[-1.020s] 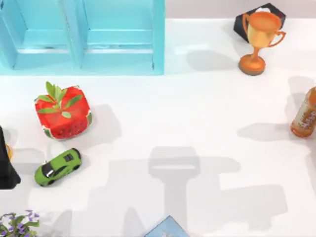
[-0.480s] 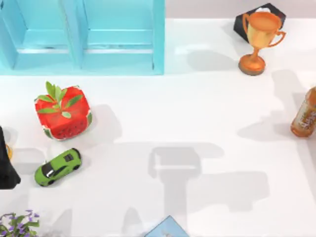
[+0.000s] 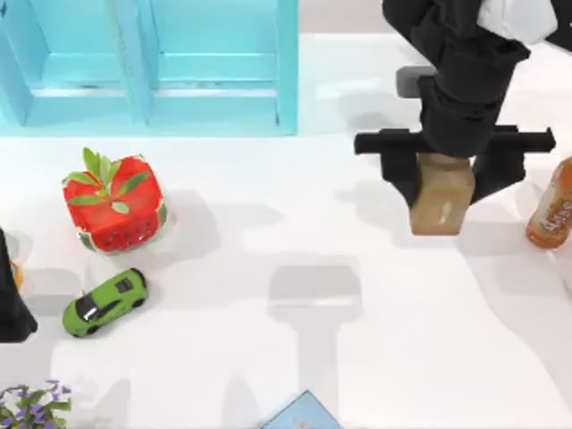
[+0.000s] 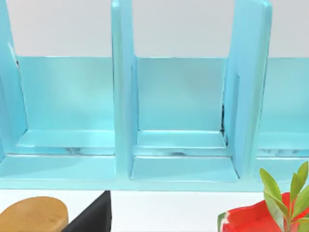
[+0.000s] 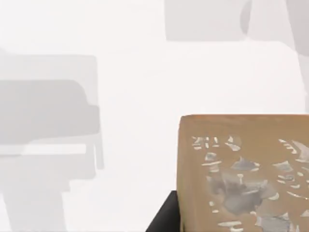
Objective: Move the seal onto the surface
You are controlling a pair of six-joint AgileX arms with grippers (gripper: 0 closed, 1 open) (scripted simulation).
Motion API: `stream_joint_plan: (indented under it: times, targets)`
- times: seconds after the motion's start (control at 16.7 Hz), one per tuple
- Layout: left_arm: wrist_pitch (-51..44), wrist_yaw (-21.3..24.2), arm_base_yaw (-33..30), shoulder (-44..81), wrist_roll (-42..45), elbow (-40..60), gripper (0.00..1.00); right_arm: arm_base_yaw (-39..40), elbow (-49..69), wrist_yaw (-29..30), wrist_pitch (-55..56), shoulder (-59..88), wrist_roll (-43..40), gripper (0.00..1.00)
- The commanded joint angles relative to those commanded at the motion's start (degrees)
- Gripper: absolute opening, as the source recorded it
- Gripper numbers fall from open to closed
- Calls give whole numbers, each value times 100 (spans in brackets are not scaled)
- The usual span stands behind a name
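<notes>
The seal [image 3: 441, 210] is a tan-brown block with a small pale mark, at the right of the top view. My right gripper [image 3: 444, 192] is shut on it, with a black finger on each side, reaching in from the top right. In the right wrist view the seal [image 5: 241, 174] is close up, with pale flecks on its face and a dark finger [image 5: 164, 220] at its edge. The white surface [image 3: 340, 357] spreads below it, and shadows fall to the seal's left. My left arm [image 3: 13, 304] is parked at the left edge.
A turquoise shelf unit [image 3: 179, 80] stands at the back left. A red watermelon-patterned cube with a plant [image 3: 114, 204], a green toy car [image 3: 104, 302] and purple flowers [image 3: 31, 407] are on the left. An orange bottle [image 3: 551, 210] is just right of the seal. A blue corner [image 3: 304, 413] is at the front.
My right arm has come into the top view from the top right with the seal in its gripper, and it now covers the trophy. The shadows on the table have shifted.
</notes>
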Motion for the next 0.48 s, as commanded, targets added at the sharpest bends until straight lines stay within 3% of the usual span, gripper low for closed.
stream_joint_plan:
  times: [0.24,0.48]
  targets:
    - [0,0,0,0,0,0,100,954,723,13,321,947,974,0]
    - [0,0,0,0,0,0,100,1213,918,19,409,1198,1238,0]
